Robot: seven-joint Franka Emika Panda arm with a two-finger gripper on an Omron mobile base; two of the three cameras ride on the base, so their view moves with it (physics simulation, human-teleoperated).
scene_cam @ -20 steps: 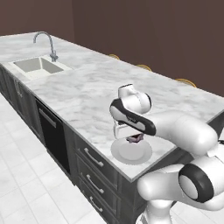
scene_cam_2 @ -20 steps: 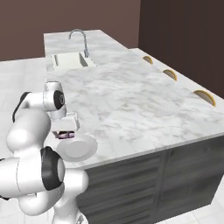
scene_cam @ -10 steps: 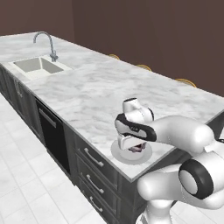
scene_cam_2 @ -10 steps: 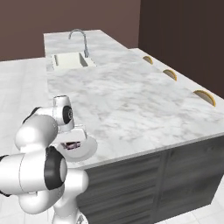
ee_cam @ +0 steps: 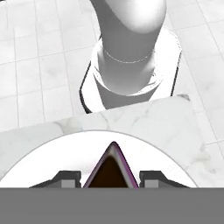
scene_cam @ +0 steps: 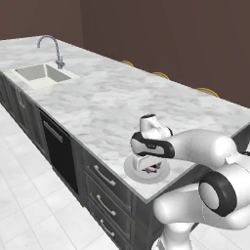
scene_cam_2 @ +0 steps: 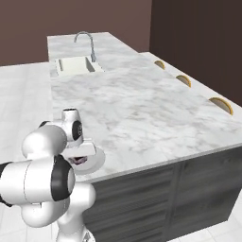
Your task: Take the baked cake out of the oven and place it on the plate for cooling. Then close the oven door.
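Marble spreads out under me: a long white-grey veined counter running away to a pale sink with a curved chrome faucet at its far end. Behind it stands a dark brown wall, and three tan stool tops peek over the counter's far edge. Dark grey drawers with silver handles face the white tiled floor, beside a black appliance panel.

My gripper is low over the plate, which sits at the counter's near corner, close to the edge. In the hand view the cake, a dark wedge with a purplish rim, sits between my fingertips on the plate; my fingers stand partly apart on either side of it, and I cannot tell whether they press it.
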